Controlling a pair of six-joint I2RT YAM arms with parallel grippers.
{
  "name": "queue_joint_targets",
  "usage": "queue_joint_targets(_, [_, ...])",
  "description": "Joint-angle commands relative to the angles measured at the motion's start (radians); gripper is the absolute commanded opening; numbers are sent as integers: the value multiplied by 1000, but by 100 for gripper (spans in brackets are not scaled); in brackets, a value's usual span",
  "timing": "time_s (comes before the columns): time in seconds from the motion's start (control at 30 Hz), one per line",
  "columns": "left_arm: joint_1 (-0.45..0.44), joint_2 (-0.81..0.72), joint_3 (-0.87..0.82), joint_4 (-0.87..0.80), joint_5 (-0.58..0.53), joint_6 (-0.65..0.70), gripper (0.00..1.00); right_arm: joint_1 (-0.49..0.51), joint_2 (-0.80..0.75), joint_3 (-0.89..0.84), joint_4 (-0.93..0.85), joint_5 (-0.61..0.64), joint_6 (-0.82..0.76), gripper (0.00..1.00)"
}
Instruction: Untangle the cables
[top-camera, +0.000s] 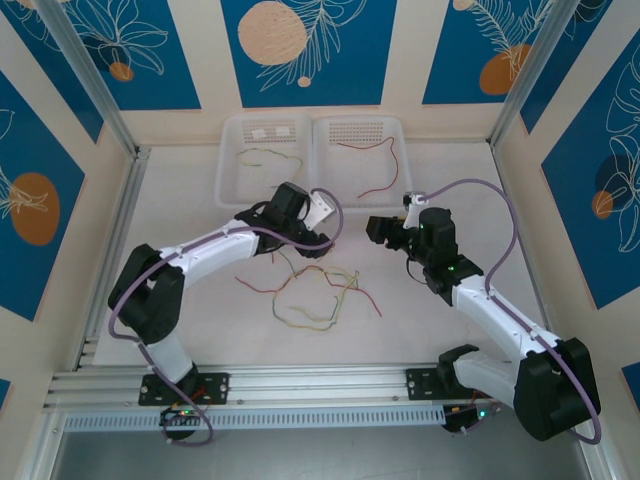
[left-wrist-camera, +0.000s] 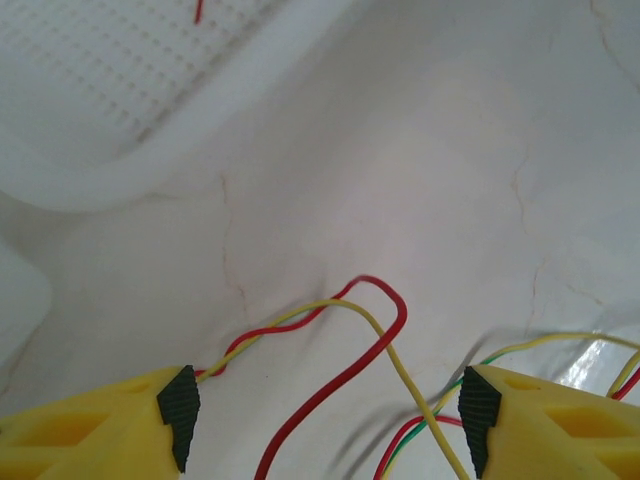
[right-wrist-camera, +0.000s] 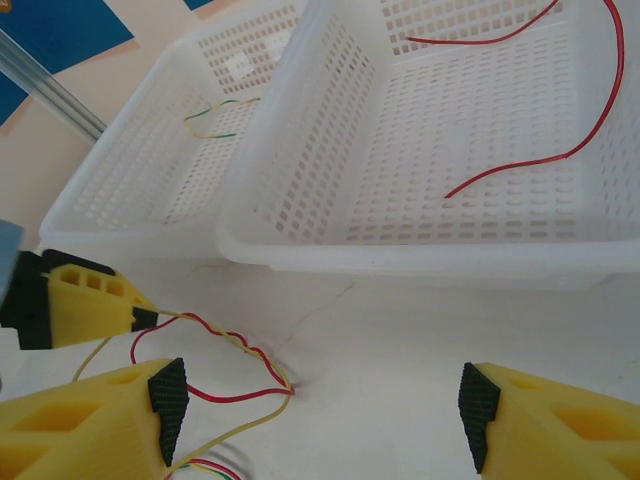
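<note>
the cables (top-camera: 316, 292) lie tangled on the table (top-camera: 430, 315), so the open left gripper (left-wrist-camera: 329, 418), straddling a red-yellow crossing, should pinch only one wire while the right gripper (right-wrist-camera: 323, 412) stands open.

We've got the left arm (top-camera: 200, 250) and right arm (top-camera: 490, 310) in white shells with black joints, a purple-grey hose (top-camera: 478, 182) looping along each. Left claw (left-wrist-camera: 330, 420), right claw (right-wrist-camera: 322, 415): yellow fingers (left-wrist-camera: 70, 430), black pads (right-wrist-camera: 168, 405) at the tips. Green light (top-camera: 452, 268) glowing on the right arm.
</note>
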Motion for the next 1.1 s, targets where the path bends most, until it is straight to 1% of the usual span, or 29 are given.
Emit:
queue_joint_targets(0.0, [3,40,49,-50,18,45,71,7,-29,17,24,38,12,75])
queue_joint_targets(0.17, [4,79,62,-43,-30,52,63,7,-42,14,27,44,8,74])
queue_joint_targets(0.23, [4,88,66,-39,-25,57,56,7,-44,13,26,51,10,75])
queue_joint_targets(0.37, [4,114,78,-39,-38,66,53,9,-56,6,29,58,9,75])
queue_joint_targets(0.5, [4,131,84,-33,-38,72,32,10,-68,3,18,68,5,75])
queue_joint_targets(0.53, [4,132,87,-32,-41,71,31,9,-74,-2,16,70,4,75])
queue_joint_targets(0.57, [4,133,88,-33,-42,72,26,10,-79,-4,16,69,3,76])
queue_joint_targets(0.6, [4,129,88,-30,-44,69,23,9,-87,-7,13,70,4,77])
queue_joint_targets(0.7, [5,120,91,-31,-42,73,18,9,-115,-16,13,81,7,78])
queue_joint_targets(0.77, [5,110,98,-41,-48,73,10,10,-134,-17,12,82,5,78])
queue_joint_targets(0.87, [5,84,100,-47,-49,67,6,12,-147,-8,-4,75,1,78])
queue_joint_targets(0.93, [5,56,111,-64,-45,56,1,13,-149,3,-20,67,1,78])
queue_joint_targets(1.07, [4,-31,108,-68,-44,16,0,17,-148,27,-41,43,2,78])
